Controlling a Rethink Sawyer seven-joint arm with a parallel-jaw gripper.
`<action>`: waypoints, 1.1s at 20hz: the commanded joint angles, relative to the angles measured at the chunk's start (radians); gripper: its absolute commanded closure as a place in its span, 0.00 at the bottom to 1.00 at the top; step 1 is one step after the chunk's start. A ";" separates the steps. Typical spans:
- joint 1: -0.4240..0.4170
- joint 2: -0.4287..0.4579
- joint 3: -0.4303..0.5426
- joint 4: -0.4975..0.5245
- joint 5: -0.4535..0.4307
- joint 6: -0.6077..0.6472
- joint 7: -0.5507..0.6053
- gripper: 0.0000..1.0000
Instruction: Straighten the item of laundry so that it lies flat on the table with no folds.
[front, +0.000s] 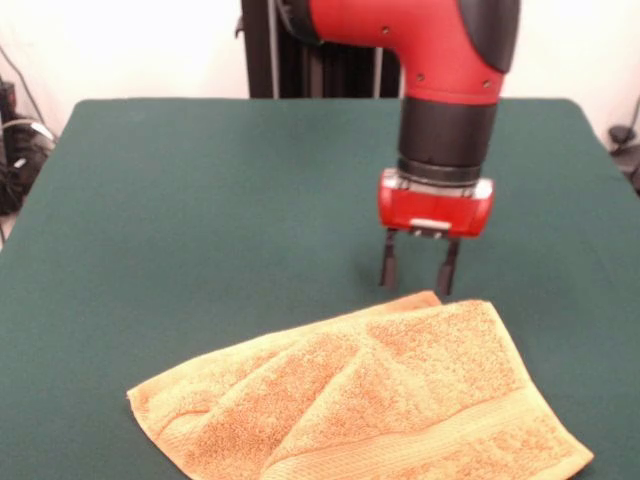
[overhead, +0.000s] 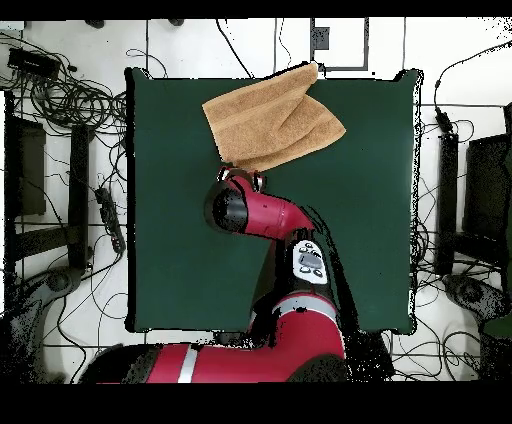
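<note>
The orange-tan terry towel (front: 370, 395) lies near the front edge of the dark green table (front: 200, 200), with a diagonal fold across its middle and one part lying over another. In the overhead view the towel (overhead: 272, 122) sits by the table's top edge, one corner reaching past it. My gripper (front: 418, 270) hangs from the red arm just behind the towel's far corner, open, with nothing between its two black fingers. Its tips are at about the towel's edge; I cannot tell if they touch the cloth. In the overhead view the gripper shows at the arm's end.
The green cloth table (overhead: 370, 200) stretches wide to both sides of the towel. Cables, black stands and equipment (overhead: 60, 150) ring the table on the floor. A dark post stands behind the arm (front: 270, 50).
</note>
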 joint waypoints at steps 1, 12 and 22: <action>-0.028 0.099 0.028 -0.072 0.042 -0.015 0.177 0.00; -0.059 0.151 0.081 -0.120 0.020 -0.039 0.164 0.00; -0.071 0.192 0.110 -0.152 0.010 -0.058 0.161 0.00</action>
